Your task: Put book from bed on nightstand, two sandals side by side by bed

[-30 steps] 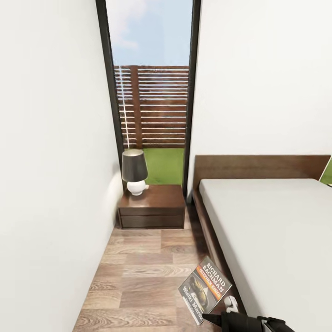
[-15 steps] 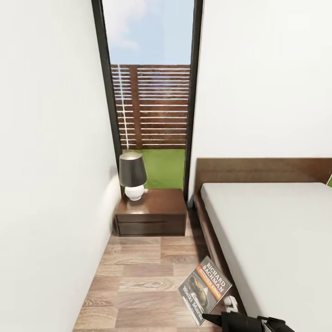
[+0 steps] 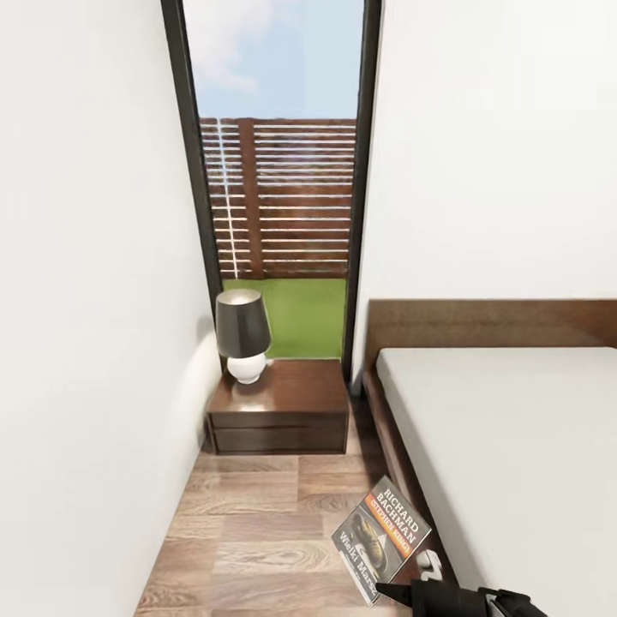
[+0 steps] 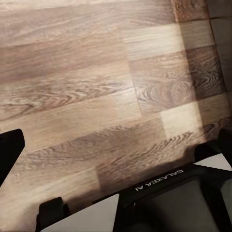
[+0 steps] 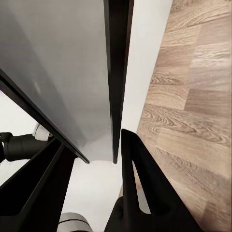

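One book (image 3: 380, 540) sits clamped in your right tool (image 5: 118, 159), its dark fingers (image 5: 133, 188) pressed on either side of the thin edge, cover tilted up over the wood floor (image 3: 248, 531). The bed (image 3: 514, 446) lies just beside that tool on its right. Ahead of the tool, well apart, the nightstand (image 3: 281, 407) stands against the window, a dark-shaded lamp (image 3: 242, 334) on its top. Your left tool (image 4: 29, 183) hangs over bare planks; it is open and empty.
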{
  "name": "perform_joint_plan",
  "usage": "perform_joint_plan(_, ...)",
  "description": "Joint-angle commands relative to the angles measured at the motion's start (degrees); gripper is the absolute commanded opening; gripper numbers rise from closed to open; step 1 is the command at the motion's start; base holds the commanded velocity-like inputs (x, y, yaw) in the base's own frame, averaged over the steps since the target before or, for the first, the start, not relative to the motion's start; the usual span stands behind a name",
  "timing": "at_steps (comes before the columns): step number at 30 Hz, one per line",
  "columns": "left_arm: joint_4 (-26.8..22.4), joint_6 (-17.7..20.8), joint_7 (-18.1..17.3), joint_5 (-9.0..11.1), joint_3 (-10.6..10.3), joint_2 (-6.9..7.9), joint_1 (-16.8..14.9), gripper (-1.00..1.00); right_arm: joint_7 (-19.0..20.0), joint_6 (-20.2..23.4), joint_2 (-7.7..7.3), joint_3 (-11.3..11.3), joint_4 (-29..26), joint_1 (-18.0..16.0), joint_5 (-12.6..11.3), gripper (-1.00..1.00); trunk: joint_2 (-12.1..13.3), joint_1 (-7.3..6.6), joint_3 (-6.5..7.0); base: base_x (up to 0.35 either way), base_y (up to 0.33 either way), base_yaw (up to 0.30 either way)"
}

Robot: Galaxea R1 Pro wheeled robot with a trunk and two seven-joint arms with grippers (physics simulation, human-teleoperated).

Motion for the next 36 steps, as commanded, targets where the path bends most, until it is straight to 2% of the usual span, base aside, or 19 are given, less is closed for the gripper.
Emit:
perform_joint_plan(1, 0.05, -0.2, -0.18, 0.5, -0.49, -0.01, -0.04, 1.0, 0.08, 0.58, -0.04, 0.29, -0.06, -0.04, -0.71, -1.0, -0.03, 0.03, -0.06, 0.288, 0.0, 0.0)
perform_joint_plan(27, 0.05, -0.2, -0.18, 0.5, -0.49, -0.05, -0.04, 1.0, 0.08, 0.58, -0.03, 0.29, -0.06, -0.04, -0.71, -1.0, -0.03, 0.03, -0.06, 0.287, 0.0, 0.0)
perform_joint_plan(36, 0.05, -0.2, -0.18, 0.5, -0.49, -0.06, -0.04, 1.0, 0.08, 0.58, -0.02, 0.29, -0.06, -0.04, -0.71, -1.0, -0.03, 0.03, -0.06, 0.125, 0.0, 0.0)
